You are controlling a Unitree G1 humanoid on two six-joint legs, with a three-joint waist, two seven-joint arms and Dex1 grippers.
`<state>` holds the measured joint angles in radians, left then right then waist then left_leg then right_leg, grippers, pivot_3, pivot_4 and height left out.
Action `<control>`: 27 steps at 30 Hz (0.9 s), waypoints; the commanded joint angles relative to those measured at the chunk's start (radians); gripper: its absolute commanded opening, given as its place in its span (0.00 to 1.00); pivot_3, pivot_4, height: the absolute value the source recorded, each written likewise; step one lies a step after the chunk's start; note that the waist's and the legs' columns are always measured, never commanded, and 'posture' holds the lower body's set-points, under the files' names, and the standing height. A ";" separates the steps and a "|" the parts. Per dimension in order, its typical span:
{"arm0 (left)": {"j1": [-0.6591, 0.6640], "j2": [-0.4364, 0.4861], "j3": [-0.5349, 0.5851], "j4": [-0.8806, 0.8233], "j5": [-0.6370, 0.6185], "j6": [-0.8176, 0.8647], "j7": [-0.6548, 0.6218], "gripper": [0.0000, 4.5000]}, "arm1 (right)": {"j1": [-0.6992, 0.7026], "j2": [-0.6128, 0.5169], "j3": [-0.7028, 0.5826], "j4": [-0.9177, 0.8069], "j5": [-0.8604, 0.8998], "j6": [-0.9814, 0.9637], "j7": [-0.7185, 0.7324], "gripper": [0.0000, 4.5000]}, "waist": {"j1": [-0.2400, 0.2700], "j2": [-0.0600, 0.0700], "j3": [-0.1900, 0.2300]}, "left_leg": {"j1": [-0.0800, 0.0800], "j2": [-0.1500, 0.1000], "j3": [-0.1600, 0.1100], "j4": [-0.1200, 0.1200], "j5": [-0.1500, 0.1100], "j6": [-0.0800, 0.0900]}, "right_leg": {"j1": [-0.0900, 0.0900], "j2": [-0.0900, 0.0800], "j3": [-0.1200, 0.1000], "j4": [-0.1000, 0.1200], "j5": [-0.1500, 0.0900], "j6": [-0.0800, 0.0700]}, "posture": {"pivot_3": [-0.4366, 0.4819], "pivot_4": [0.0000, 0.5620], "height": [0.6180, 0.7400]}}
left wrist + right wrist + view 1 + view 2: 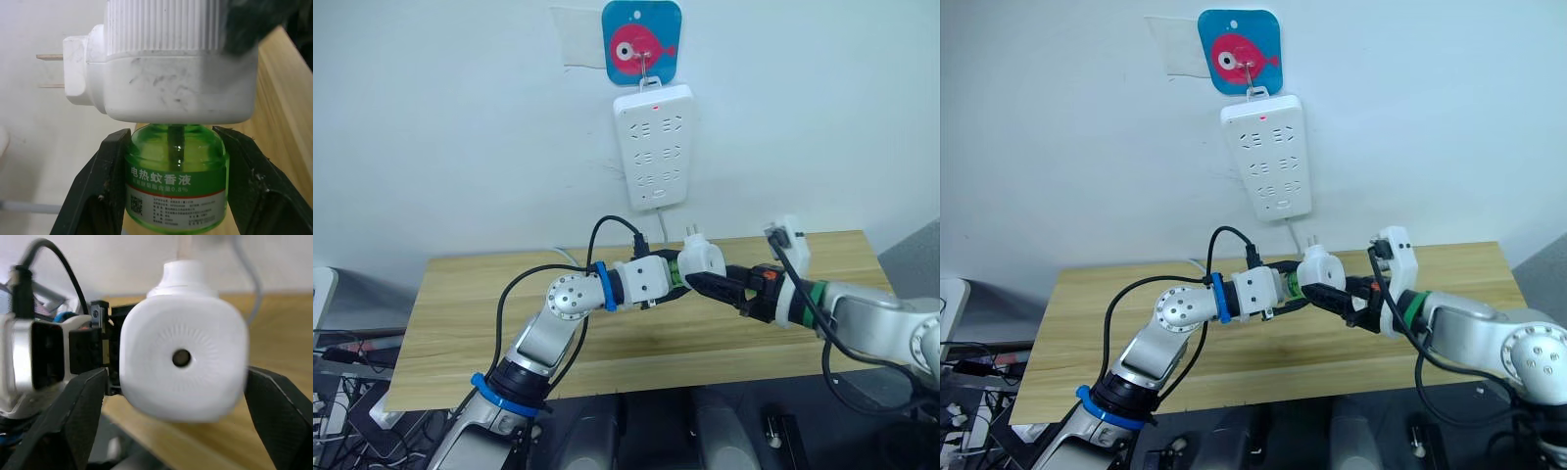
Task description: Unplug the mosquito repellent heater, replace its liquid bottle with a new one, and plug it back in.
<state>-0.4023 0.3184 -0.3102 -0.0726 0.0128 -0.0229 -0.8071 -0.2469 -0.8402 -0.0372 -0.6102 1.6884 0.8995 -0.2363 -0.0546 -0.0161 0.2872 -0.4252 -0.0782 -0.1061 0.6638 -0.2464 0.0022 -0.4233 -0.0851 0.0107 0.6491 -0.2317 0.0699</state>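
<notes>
1. Nearest the robot, above the front half of the wooden table, the two arms met at the centre of the head views; the left gripper was clamped on the green liquid bottle, one black finger on each flank of it; the right gripper flanked the mosquito repellent heater with a finger on each side of its white body, apparently gripping it, though contact was not plainly shown.
2. The heater was held in the air between the grippers, well apart from the power strip, its two plug pins bare; so the unplugging looked done.
3. The bottle's neck was still seated in the heater's underside, with the wick visible inside the green plastic; my judgement was that the old bottle was yet to come free; fitting a new one and plugging back in remained; no spare bottle was seen on the table.
4. The bottle's label read "电热蚊香液" with "0.8%" in the line beneath; smaller print and a square code below could not be read.
5. Farthest, at 12 o'clock on the wall, the power strip hung from a blue fish hook, a red light showing near its top.
</notes>
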 commanded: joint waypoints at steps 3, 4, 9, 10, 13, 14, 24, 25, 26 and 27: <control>0.041 -0.086 0.059 -0.093 -0.208 0.140 0.013 0.50 | 0.106 0.088 -0.053 -0.161 -0.197 -0.128 0.052 0.99 | -0.003 0.000 -0.001 | 0.000 0.000 0.000 0.000 0.000 0.000 | 0.000 0.000 0.000 0.000 0.000 0.000 | 0.31 0.43 1.00; 0.047 -0.094 0.065 -0.105 -0.232 0.165 0.015 0.50 | 0.118 0.105 -0.050 -0.172 -0.223 -0.142 0.056 0.99 | -0.003 0.000 -0.001 | 0.000 0.000 0.001 0.001 0.000 0.000 | 0.000 0.000 0.001 0.001 0.000 0.000 | 0.30 0.43 1.00; 0.054 -0.129 0.085 -0.168 -0.325 0.272 0.043 0.50 | 0.150 0.193 -0.013 -0.219 -0.329 -0.198 0.079 0.99 | -0.004 0.000 -0.002 | 0.001 0.000 0.001 0.001 0.000 0.000 | 0.000 0.004 0.001 0.001 0.000 0.000 | 0.29 0.43 1.00; 0.051 -0.129 0.085 -0.172 -0.331 0.281 0.043 0.50 | 0.145 0.205 -0.005 -0.217 -0.345 -0.201 0.084 0.99 | -0.004 0.000 -0.002 | 0.001 0.000 0.001 0.001 0.000 0.000 | 0.000 0.004 0.002 0.001 0.000 0.000 | 0.29 0.43 1.00; 0.041 -0.135 0.088 -0.174 -0.344 0.317 0.057 0.50 | 0.123 0.233 0.012 -0.203 -0.403 -0.208 0.096 0.99 | -0.004 0.000 -0.002 | 0.001 0.000 0.001 0.001 0.000 0.000 | 0.000 0.005 0.002 0.002 0.000 0.000 | 0.29 0.44 1.00; 0.038 -0.136 0.088 -0.175 -0.351 0.327 0.059 0.50 | 0.120 0.240 0.016 -0.200 -0.419 -0.209 0.099 0.99 | -0.004 0.000 -0.002 | 0.001 0.000 0.001 0.001 0.000 0.000 | 0.000 0.005 0.002 0.002 0.000 0.000 | 0.30 0.45 1.00; 0.062 -0.137 0.068 -0.224 -0.351 0.362 0.102 0.50 | 0.105 0.301 0.042 -0.185 -0.575 -0.219 0.151 0.99 | -0.003 0.000 -0.002 | 0.002 0.000 0.001 0.001 0.000 -0.001 | 0.000 0.005 0.003 0.002 0.000 0.000 | 0.31 0.46 1.00; 0.064 -0.138 0.063 -0.228 -0.348 0.358 0.106 0.50 | 0.108 0.304 0.046 -0.183 -0.582 -0.214 0.160 0.99 | -0.003 0.000 -0.002 | 0.002 0.001 0.001 0.001 0.000 -0.001 | 0.000 0.005 0.003 0.002 0.000 0.000 | 0.31 0.46 1.00; 0.065 -0.140 0.059 -0.232 -0.342 0.352 0.114 0.50 | 0.115 0.311 0.047 -0.180 -0.590 -0.213 0.165 0.99 | -0.003 0.000 -0.002 | 0.002 0.000 0.002 0.001 0.000 -0.001 | 0.000 0.005 0.003 0.002 0.000 0.000 | 0.31 0.45 1.00; 0.067 -0.141 0.056 -0.235 -0.338 0.349 0.119 0.50 | 0.118 0.316 0.049 -0.178 -0.598 -0.213 0.169 0.96 | -0.003 0.000 -0.002 | 0.002 0.000 0.002 0.001 0.000 -0.001 | 0.000 0.005 0.003 0.002 0.000 0.000 | 0.31 0.45 1.00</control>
<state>-0.3398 0.1898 -0.2393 -0.2489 -0.3266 0.3429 -0.6980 -0.1343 -0.5336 0.0132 -0.7758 1.1023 0.6959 -0.0856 -0.0577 -0.0157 0.2849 -0.4231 -0.0777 -0.1045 0.6645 -0.2460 0.0015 -0.4229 -0.0797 0.0138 0.6508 -0.2316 0.0700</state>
